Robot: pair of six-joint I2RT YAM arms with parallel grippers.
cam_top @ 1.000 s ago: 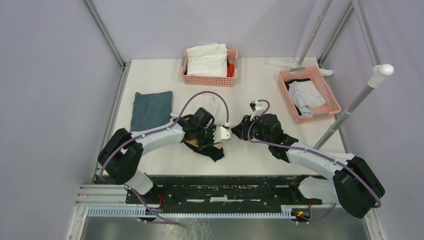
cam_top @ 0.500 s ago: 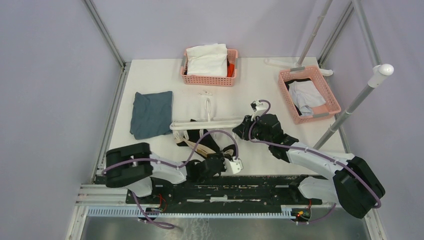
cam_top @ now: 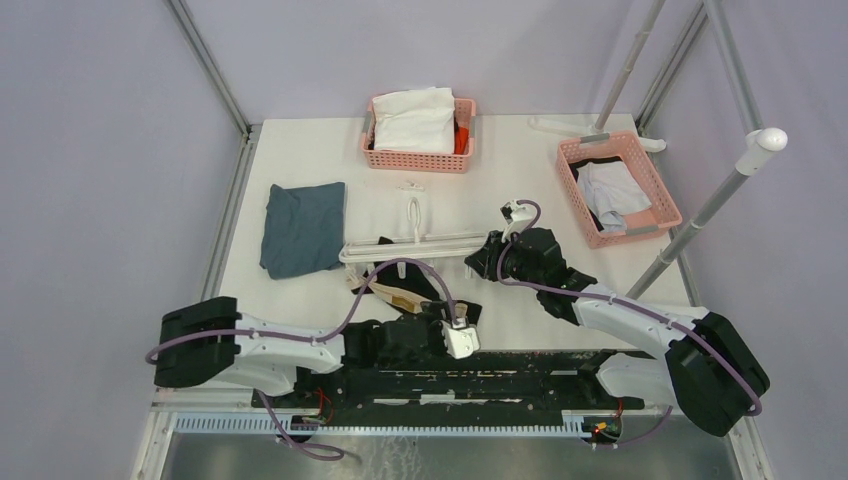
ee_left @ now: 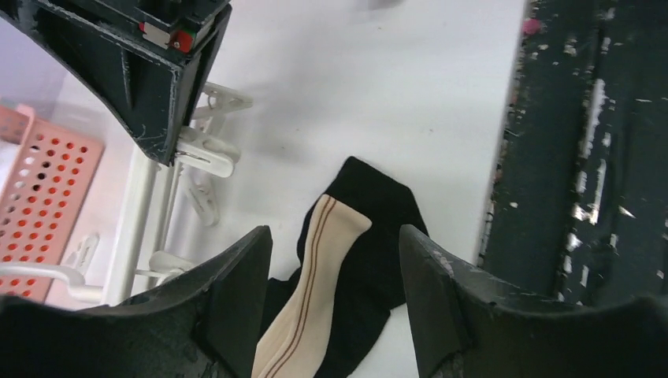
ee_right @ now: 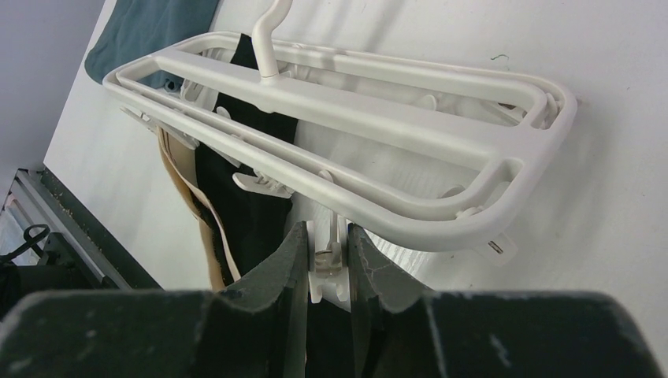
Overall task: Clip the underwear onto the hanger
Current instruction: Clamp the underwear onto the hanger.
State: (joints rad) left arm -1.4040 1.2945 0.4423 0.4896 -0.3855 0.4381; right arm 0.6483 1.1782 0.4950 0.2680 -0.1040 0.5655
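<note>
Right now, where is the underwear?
Top view: the underwear lies mid-table toward the near edge, partly under the left half of the hanger.

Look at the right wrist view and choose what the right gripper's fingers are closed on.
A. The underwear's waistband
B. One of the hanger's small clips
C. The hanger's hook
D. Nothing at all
B: the right gripper has its fingers pressed on either side of a small white clip at the near rail of the hanger, while the hook stands well away from them.
</note>
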